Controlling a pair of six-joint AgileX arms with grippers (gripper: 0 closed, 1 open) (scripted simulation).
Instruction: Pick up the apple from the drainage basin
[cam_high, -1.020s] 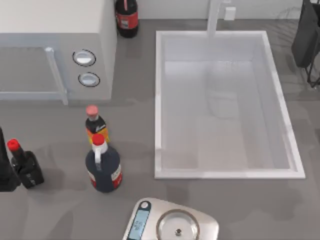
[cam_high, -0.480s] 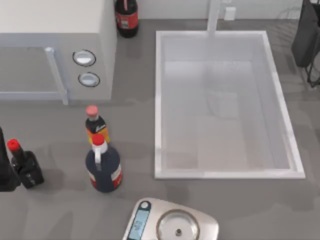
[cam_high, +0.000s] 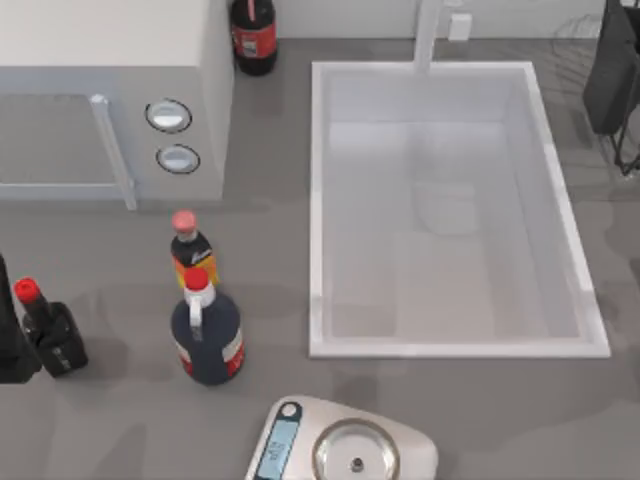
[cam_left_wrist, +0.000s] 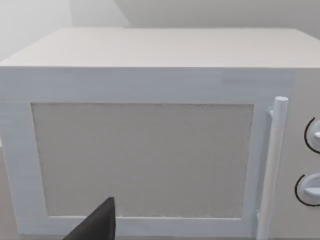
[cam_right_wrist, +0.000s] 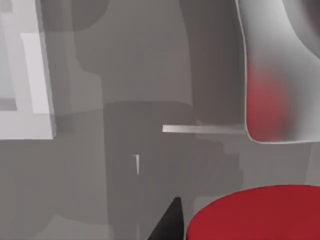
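Left arm (cam_high: 10, 345) parked at table's left edge, facing microwave (cam_left_wrist: 145, 155); grip cannot tell. Drainage basin (cam_high: 316, 200) mid-right. Right arm (cam_high: 612, 70) just beyond basin's far right corner, clearly nearer. Apple (cam_right_wrist: 252, 215) right against right gripper (cam_right_wrist: 170, 226), over grey table (cam_right_wrist: 140, 65), apart from basin rim; whether pinched cannot tell.

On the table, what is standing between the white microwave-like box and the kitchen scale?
In the top view, two bottles stand there: an orange-labelled bottle and a dark blue bottle, between the white box and the scale.
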